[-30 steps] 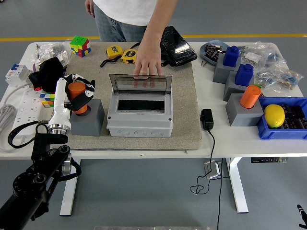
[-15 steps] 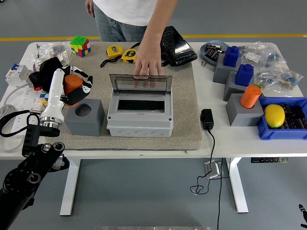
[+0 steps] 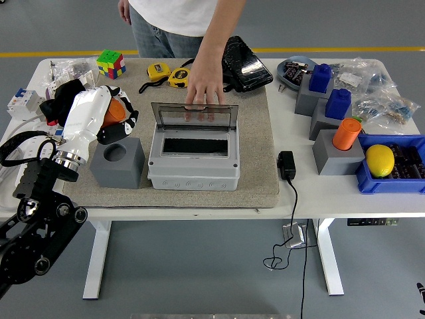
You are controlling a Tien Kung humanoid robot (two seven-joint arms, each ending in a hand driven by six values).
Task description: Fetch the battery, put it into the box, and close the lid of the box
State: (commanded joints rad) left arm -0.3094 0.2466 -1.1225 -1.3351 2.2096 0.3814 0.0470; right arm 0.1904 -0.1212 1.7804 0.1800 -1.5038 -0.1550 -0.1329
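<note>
White tabletop (image 3: 332, 193) fills most of what we see, with a beige felt mat (image 3: 255, 133) laid across its middle. On the mat sits the grey box (image 3: 193, 164), its clear lid (image 3: 194, 115) standing open at the back, and a person at the far side rests a hand (image 3: 204, 90) on the lid's top edge. Our left arm (image 3: 40, 212) comes in from the lower left, black at the base and white along the forearm, and our left hand (image 3: 109, 119) has its fingers curled round the orange battery (image 3: 114, 111), holding it just above and behind the grey holder block (image 3: 118, 161), whose round socket shows empty; battery and block are apart. We see only a bit of our right hand, at the lower right edge. To the right of the mat stand more grey blocks: one (image 3: 337, 154) carries a second orange battery (image 3: 346, 133), two others carry blue batteries (image 3: 337, 104) and (image 3: 319, 78). A blue bin (image 3: 388, 183) at the right edge holds a yellow lemon (image 3: 380, 160). Near the mat's right border lies a black power adapter (image 3: 286, 165), its cable hanging over the table's near edge. Along the far side we pick out a black case (image 3: 244, 63), two yellow tape measures (image 3: 167, 74) and a colour cube (image 3: 111, 64).
</note>
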